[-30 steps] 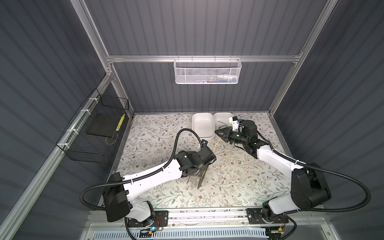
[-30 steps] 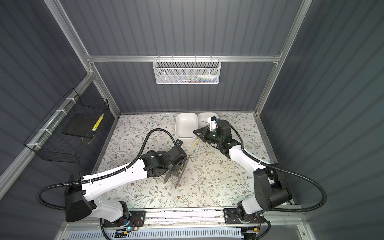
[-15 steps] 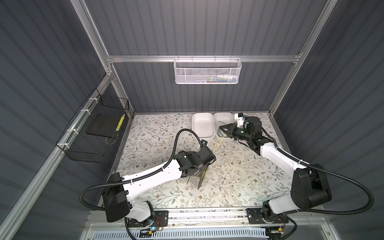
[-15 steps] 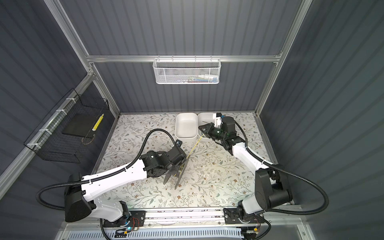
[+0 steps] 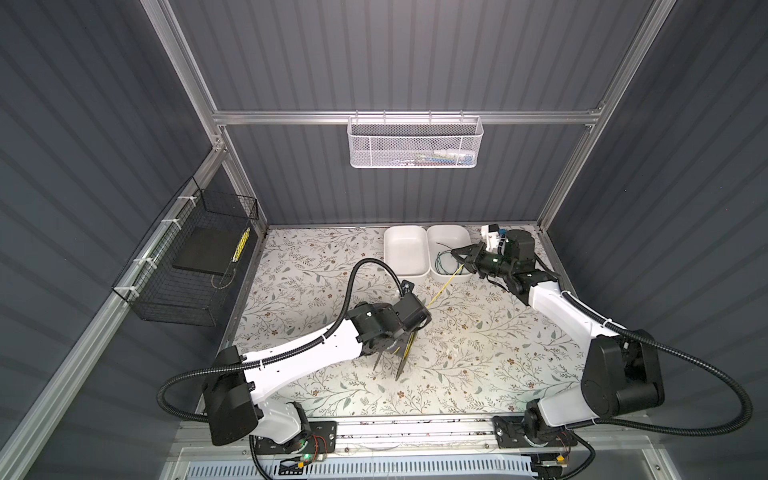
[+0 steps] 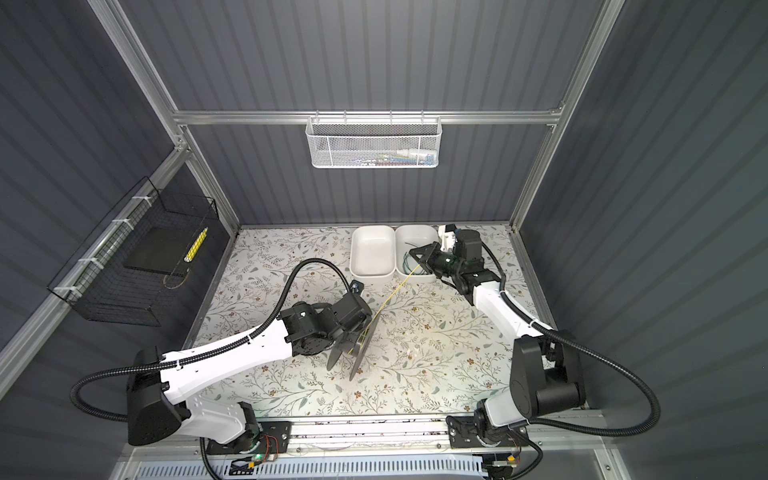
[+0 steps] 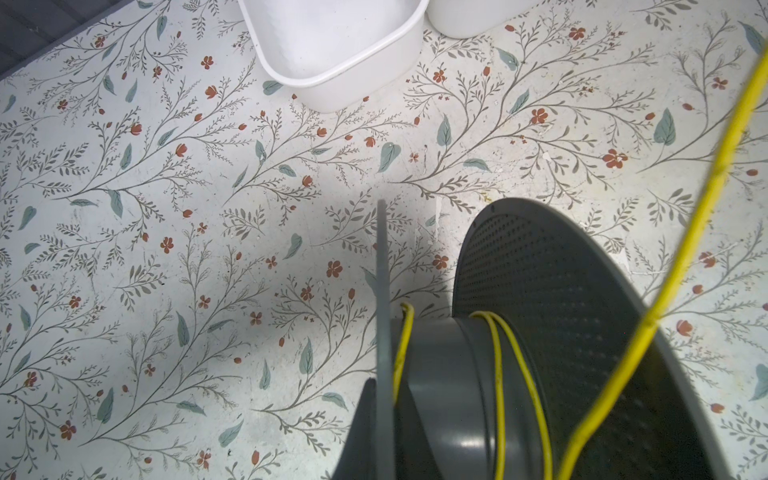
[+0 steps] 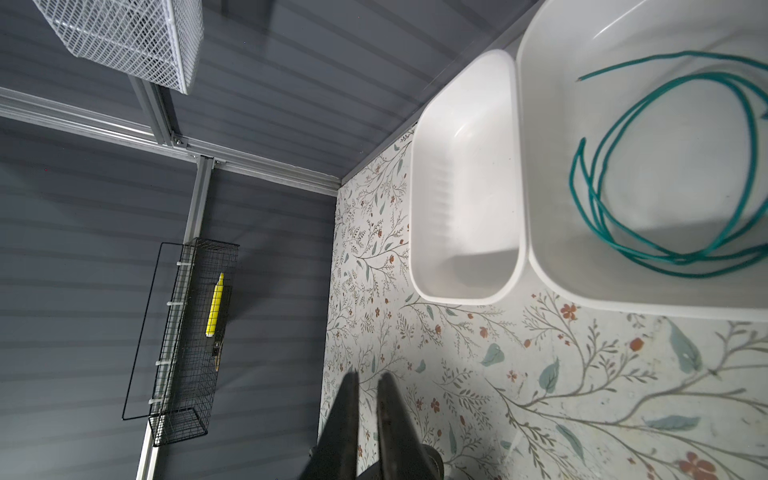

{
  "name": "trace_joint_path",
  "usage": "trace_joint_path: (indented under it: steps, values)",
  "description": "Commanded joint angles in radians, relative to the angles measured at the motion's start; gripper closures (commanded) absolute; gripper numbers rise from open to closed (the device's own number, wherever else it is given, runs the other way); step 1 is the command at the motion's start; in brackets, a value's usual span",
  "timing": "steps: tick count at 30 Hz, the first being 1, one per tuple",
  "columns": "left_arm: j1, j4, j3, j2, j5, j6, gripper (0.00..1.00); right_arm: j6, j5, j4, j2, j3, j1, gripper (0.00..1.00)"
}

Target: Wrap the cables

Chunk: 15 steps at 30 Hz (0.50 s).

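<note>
Tension is mattering most: left end effector [image 5: 405,336] is clamping the grey plastic spool [image 7: 440,374] while right end effector [image 8: 368,378], seemingly pinching the thin yellow wire [image 7: 702,216], should be holding it taut between them.

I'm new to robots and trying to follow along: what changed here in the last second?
The right tool, apparently pinching the yellow wire, drew back toward the far right corner, with the wire stretched between it and the reel. Nothing was newly taken or let go. The left arm with the reel, the green wire in its white tub and the empty tub stayed put.
</note>
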Motion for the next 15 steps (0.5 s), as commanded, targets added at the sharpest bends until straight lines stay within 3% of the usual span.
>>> trace_joint_path:
  steps: [1, 3, 7, 15]
  values:
    - [-0.008, -0.043, 0.001, -0.023, 0.017, -0.006, 1.00, -0.040, -0.013, -0.020, -0.017, 0.051, -0.033, 0.87]
    - [-0.007, -0.040, 0.004, -0.019, 0.021, -0.003, 1.00, -0.044, -0.016, -0.026, -0.016, 0.057, -0.041, 0.88]
    - [-0.007, -0.039, 0.006, -0.011, 0.027, 0.001, 1.00, -0.055, -0.025, -0.038, -0.010, 0.078, -0.048, 1.00]
    - [-0.008, -0.072, 0.018, -0.031, 0.039, 0.032, 1.00, -0.136, -0.008, -0.137, 0.036, 0.197, -0.072, 1.00]
